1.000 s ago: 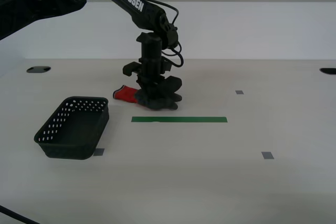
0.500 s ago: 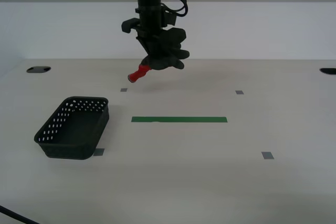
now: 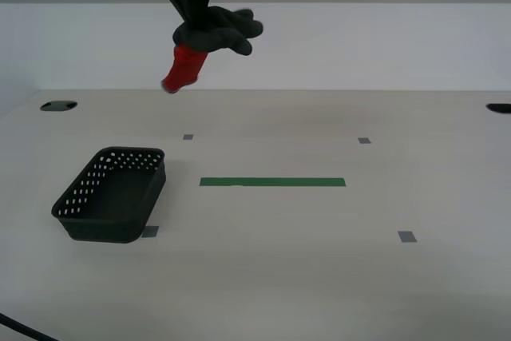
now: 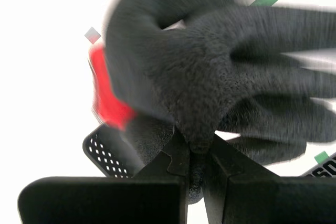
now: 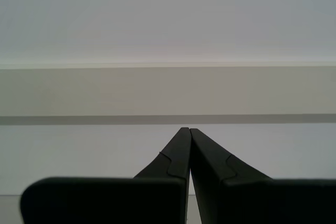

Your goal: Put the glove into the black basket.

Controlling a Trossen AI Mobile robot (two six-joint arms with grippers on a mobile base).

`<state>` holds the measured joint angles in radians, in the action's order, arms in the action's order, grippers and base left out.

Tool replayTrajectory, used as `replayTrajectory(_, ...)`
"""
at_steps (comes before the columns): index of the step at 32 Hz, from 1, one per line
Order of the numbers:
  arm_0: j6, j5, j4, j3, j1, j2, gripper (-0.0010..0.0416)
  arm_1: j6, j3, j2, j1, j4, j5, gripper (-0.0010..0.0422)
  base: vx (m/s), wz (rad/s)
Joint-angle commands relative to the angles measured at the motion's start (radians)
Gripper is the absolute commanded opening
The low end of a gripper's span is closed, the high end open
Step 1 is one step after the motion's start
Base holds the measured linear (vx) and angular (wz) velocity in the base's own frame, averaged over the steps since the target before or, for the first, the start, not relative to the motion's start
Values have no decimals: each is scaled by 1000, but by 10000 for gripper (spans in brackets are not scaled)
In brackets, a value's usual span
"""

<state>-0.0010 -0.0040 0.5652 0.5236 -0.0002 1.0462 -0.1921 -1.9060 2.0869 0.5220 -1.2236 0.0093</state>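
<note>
The glove [image 3: 209,31], dark grey with a red cuff [image 3: 185,68], hangs high above the table in the exterior view, cuff pointing down. My second gripper [image 3: 200,1] is shut on it from above; the second wrist view shows the glove [image 4: 210,77] pinched between the jaws of that gripper [image 4: 195,148]. The black basket [image 3: 113,193], with holes in its sides, stands empty on the table at the exterior view's left, below the glove; its corner shows in the second wrist view [image 4: 105,153]. My first gripper [image 5: 186,132] is shut and empty, facing a pale wall.
A green tape strip [image 3: 272,182] lies on the table's middle. Small grey tape squares [image 3: 407,236] are scattered about. Dark holes sit at the table's far left [image 3: 58,105] and far right [image 3: 499,108] edges.
My second gripper has lifted the glove from the table, first straight up, then higher and toward the exterior view's left. The basket has not moved.
</note>
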Motion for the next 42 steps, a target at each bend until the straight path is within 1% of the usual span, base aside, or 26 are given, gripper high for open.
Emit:
replayTrajectory(1,0,1,0,1,0,0,1,6,206,-163,-13,109,5,-1,0,0)
replayTrajectory(2,0,1,3,1,0,0,1,11,238,-195,-15,121,4,-1,0,0)
replayTrajectory(4,0,0,-8,1,1,0,1,46,366,-296,-44,145,0,-1,0,0)
replayTrajectory(6,0,2,-5,1,0,0,1,55,414,-341,-56,149,-1,-1,0,0)
replayTrajectory(9,0,2,-13,1,1,0,1,97,589,-494,-102,182,-2,-1,0,0)
replayTrajectory(11,0,2,-18,1,1,0,1,100,631,-526,-120,187,-6,-1,0,0)
replayTrajectory(12,0,2,-21,1,1,0,1,111,698,-578,-143,194,-10,-1,0,0)
replayTrajectory(13,0,2,-21,1,1,0,1,112,723,-591,-154,202,-14,-1,0,0)
replayTrajectory(14,0,2,-21,1,1,0,0,119,780,-619,-173,220,-20,-1,0,0)
replayTrajectory(16,0,2,-21,1,1,0,0,117,861,-623,-203,272,-21,-1,0,0)
replayTrajectory(17,0,2,-21,1,1,0,1,113,882,-621,-208,292,-22,-1,0,0)
replayTrajectory(18,0,2,-23,1,1,0,0,51,976,-618,-223,440,-21,-1,0,0)
replayTrajectory(19,0,2,-23,1,1,0,1,43,1000,-618,-224,486,-21,-1,0,0)
replayTrajectory(20,0,2,-26,1,1,0,1,43,1054,-619,-225,577,-20,-1,0,0)
replayTrajectory(21,0,1,-27,1,1,0,1,47,1073,-599,-228,610,-20,-1,0,0)
replayTrajectory(23,0,1,-32,1,1,0,1,50,1075,-585,-229,609,-21,-1,0,0)
replayTrajectory(25,0,1,-29,1,1,0,1,52,1072,-494,-233,663,-20,-1,0,0)
replayTrajectory(27,0,1,-27,1,1,0,1,53,1069,-439,-235,689,-20,-1,0,0)
replayTrajectory(28,0,1,-29,1,1,0,1,53,1067,-375,-236,719,-20,-1,0,0)
replayTrajectory(29,0,1,-29,1,1,0,1,53,1067,-343,-236,733,-20,-1,0,0)
replayTrajectory(36,1,1,-27,1,1,0,1,55,1066,-196,-243,824,-20,-1,0,0)
replayTrajectory(37,0,1,-32,1,1,0,1,66,1066,-174,-247,847,-17,-1,0,0)
replayTrajectory(39,0,1,-31,1,1,0,1,78,1067,-161,-256,876,57,-1,0,0)
replayTrajectory(40,1,1,-34,1,1,0,0,154,1068,-163,-294,942,234,-1,0,0)
replayTrajectory(41,0,1,-35,1,1,0,1,161,1065,-161,-311,949,243,-1,0,0)
replayTrajectory(42,0,1,-34,1,1,0,0,164,1065,-163,-321,948,243,-1,0,0)
